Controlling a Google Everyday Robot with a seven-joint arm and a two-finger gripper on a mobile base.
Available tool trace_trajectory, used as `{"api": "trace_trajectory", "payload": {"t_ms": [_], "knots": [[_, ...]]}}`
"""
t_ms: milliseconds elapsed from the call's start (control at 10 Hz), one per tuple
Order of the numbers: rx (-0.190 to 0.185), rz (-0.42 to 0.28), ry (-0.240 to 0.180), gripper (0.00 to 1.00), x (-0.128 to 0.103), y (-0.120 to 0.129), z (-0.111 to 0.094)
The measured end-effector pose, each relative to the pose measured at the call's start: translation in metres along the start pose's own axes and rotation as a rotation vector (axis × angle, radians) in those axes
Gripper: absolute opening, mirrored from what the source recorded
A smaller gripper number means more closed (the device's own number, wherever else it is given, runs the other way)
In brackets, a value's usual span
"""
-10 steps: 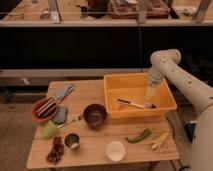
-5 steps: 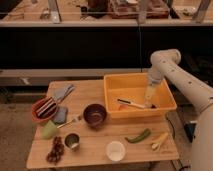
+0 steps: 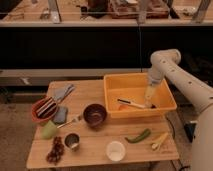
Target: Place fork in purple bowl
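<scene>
- The gripper (image 3: 150, 96) hangs over the yellow bin (image 3: 136, 76) at the right of the wooden table (image 3: 95, 90), about level with the bin's rim. Whether it is spread or closed cannot be told from this view, and nothing can be seen held in it.
- Over the last second it has not visibly moved. The arm keeps the same bent pose over the bin, and no object on the table has shifted.
- Below it in the bin lies the long dark-and-white utensil (image 3: 131, 103), which is not the task's item.
- The purple bowl (image 3: 84, 114) sits well apart to the left, near the table's middle, with nothing visible inside it.
- The fork (image 3: 70, 121) lies flat on the table just left of that bowl, one end close to its rim, between it and the green cup (image 3: 48, 131).
- Judged from this, the task has not begun: the fork is untouched and the gripper is on the wrong side of the table. It would have to lift clear of the bin wall and cross leftward past the bowl to reach the fork.
</scene>
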Motion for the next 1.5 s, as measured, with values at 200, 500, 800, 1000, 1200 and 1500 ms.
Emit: {"api": "trace_trajectory", "payload": {"t_ms": [200,500,800,1000,1200,1500], "knots": [[0.000,0.000,0.000,0.80,0.000,0.000,0.000],[0.000,0.000,0.000,0.80,0.000,0.000,0.000],[0.000,0.000,0.000,0.80,0.000,0.000,0.000],[0.000,-0.001,0.000,0.80,0.000,0.000,0.000],[-0.010,-0.041,-0.002,0.80,-0.005,0.001,-0.009],[-0.038,-0.165,-0.005,0.80,-0.053,0.020,-0.025]]}}
